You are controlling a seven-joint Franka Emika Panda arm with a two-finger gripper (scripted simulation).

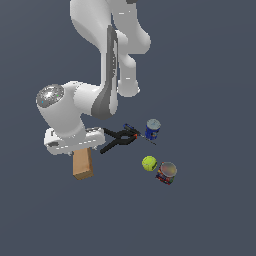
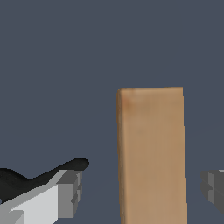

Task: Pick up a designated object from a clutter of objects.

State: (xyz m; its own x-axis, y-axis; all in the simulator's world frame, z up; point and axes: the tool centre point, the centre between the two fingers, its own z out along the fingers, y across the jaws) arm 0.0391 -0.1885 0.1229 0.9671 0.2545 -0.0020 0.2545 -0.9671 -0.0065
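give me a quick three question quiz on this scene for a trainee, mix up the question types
1. True or false: in the wrist view, the gripper fingers stand on either side of the tan box with gaps showing.
2. Multiple choice: in the exterior view, what lies nearest the tennis ball? A) the red-and-blue can B) the tan box C) the blue can
3. Fill in: the black spring clamp lies between the tan box and the ____ can.

Key: 1 true; 2 A; 3 blue.
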